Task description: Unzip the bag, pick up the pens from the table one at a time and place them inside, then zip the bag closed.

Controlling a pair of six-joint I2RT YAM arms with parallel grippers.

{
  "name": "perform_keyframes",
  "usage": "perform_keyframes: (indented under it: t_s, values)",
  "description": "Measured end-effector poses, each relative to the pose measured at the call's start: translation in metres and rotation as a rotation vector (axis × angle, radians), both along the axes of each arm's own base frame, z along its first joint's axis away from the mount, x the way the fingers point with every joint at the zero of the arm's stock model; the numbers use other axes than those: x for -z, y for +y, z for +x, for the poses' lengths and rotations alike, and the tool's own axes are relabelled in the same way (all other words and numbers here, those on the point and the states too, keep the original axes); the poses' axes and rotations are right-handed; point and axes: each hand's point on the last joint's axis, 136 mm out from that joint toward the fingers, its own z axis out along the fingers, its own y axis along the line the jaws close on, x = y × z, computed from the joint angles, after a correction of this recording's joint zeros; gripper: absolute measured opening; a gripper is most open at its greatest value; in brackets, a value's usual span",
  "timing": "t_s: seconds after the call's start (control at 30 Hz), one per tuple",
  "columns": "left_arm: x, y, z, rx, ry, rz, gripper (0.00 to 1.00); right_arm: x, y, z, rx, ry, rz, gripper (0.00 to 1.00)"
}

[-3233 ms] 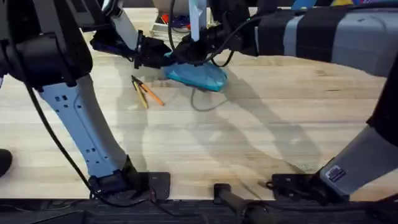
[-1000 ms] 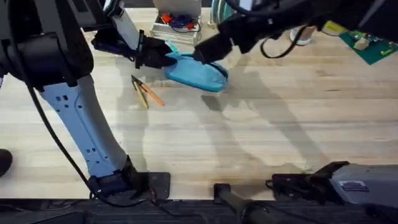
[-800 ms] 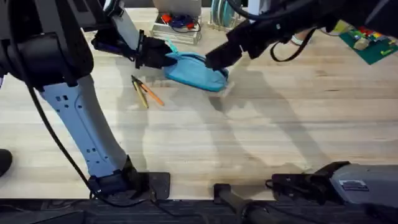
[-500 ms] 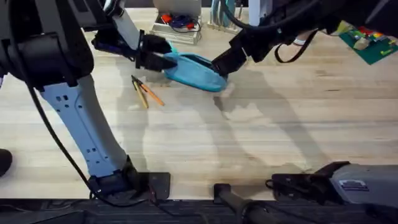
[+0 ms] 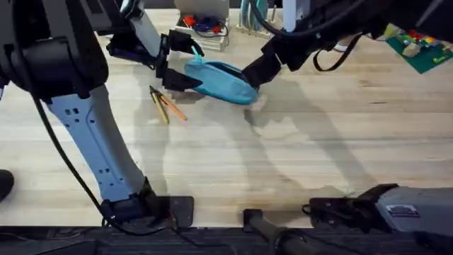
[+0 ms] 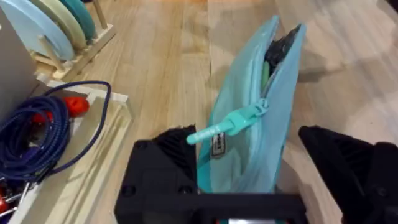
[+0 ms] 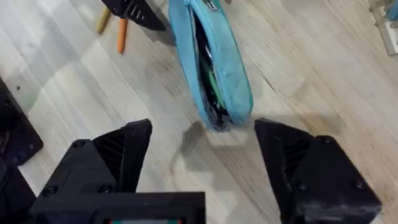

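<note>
Lying unzipped on the plank-grained wooden bench [image 5: 297, 156], teal pencil pouch [image 5: 216, 79], orange and yellow pens [image 5: 166, 106] just beside. Straddling its ends, left gripper [image 5: 180, 62] and right gripper [image 5: 253, 73], both gaping wide, gripping nothing. Sitting along the far edge, a tray of blue cable [image 6: 28, 134].

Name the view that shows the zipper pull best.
Left wrist: the zipper pull sticks out sideways from the bag, large and unobstructed. Overhead shows it as a tiny teal tab; right wrist shows the bag's open slit instead.

One soft teal fabric zipper pouch [image 5: 216, 80] lies on the light wooden counter [image 5: 297, 156]. At least two thin orange and yellow pens [image 5: 164, 106] lie at its lower left.
</note>
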Motion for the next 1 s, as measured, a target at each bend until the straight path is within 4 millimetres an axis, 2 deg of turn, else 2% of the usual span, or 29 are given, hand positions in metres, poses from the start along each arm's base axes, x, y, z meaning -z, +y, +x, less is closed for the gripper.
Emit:
perform_keyframes:
  t_s: [0.3,0.67,0.87,1.0]
  values:
    - [-0.004,0.003,-0.004,-0.011,0.047,-0.010,0.993,-0.002,0.001,0.003,-0.001,-0.013,0.006,0.996]
    - [-0.036,0.044,0.001,-0.062,0.103,0.042,0.995,-0.003,0.002,0.004,-0.003,-0.020,0.007,0.997]
    - [-0.044,0.049,0.008,-0.038,0.046,0.102,0.995,-0.003,0.002,0.004,-0.003,-0.020,0.007,0.997]
    - [-0.052,0.051,0.005,-0.024,0.017,0.141,0.995,-0.003,0.002,0.004,-0.003,-0.020,0.007,0.996]
